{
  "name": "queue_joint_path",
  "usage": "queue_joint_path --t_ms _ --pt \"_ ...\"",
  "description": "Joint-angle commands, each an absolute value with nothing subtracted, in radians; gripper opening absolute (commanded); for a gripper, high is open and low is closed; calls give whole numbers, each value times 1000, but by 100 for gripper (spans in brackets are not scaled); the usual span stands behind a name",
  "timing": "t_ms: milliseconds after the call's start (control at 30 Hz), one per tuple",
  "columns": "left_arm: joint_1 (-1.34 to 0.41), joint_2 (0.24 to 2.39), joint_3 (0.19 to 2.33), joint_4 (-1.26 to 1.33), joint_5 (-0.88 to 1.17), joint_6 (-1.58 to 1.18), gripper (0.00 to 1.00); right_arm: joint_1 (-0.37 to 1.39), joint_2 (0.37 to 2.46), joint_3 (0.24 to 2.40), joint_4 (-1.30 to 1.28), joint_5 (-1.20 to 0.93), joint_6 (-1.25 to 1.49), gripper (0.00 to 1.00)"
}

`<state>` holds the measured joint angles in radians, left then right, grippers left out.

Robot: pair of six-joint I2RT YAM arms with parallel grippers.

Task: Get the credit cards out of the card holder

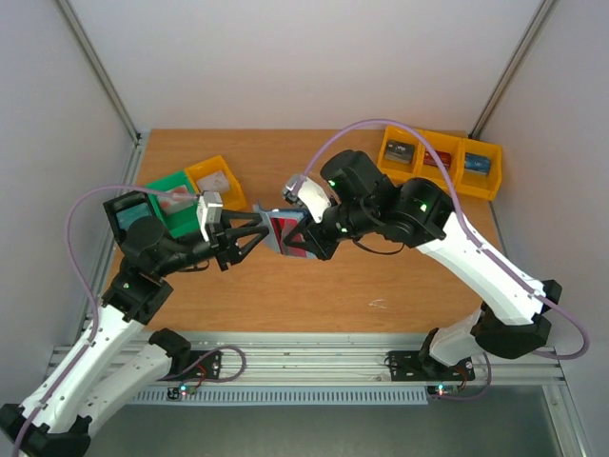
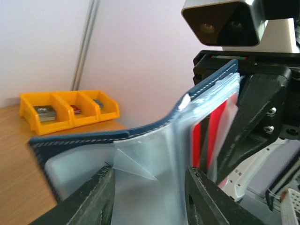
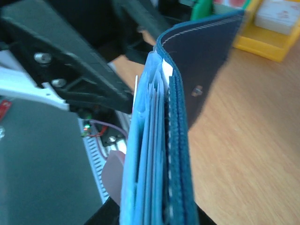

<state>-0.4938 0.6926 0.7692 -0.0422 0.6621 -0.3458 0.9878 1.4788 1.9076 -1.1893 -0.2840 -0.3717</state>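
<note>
The navy card holder (image 1: 273, 236) hangs open above the middle of the table between my two grippers. My right gripper (image 1: 309, 238) is shut on one leaf of it; in the right wrist view the holder (image 3: 180, 136) stands edge-on between the jaws, its pale blue pockets stacked on the left. A red card (image 1: 284, 228) shows in a pocket, and its red stripes show through the clear lining in the left wrist view (image 2: 199, 140). My left gripper (image 1: 259, 228) is at the holder's other leaf (image 2: 150, 154), its fingers apart on either side of the clear pocket. Other cards are hidden.
A row of yellow bins (image 1: 441, 162) with small items stands at the back right and shows in the left wrist view (image 2: 70, 110). A green bin (image 1: 169, 195), a yellow bin (image 1: 214, 179) and a black bin (image 1: 128, 214) stand at the back left. The wooden table (image 1: 381, 286) lies below.
</note>
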Motion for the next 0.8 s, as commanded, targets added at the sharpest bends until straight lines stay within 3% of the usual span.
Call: queue_joint_path --t_ms 0,167,300,433,533,667,767 --pt "-488 700 777 87 791 -423 43 999 1455 1899 -1073 -514 -448 3" --pt "-488 702 804 92 850 -419 29 999 1475 1887 -1008 -477 -437 3" --pt "-488 697 806 85 823 -394 25 999 1495 1896 -983 -498 -437 3" --pt "-475 684 824 22 728 -312 37 995 1471 1866 -967 -456 -442 1" --pt "-466 667 833 -85 543 -194 47 958 1464 1864 -995 -326 -370 1" --pt "-448 651 829 -122 307 -67 50 908 1547 1974 -1204 -24 -244 1" --pt "-443 646 834 -105 383 -11 47 909 1640 2087 -1354 148 -193 1"
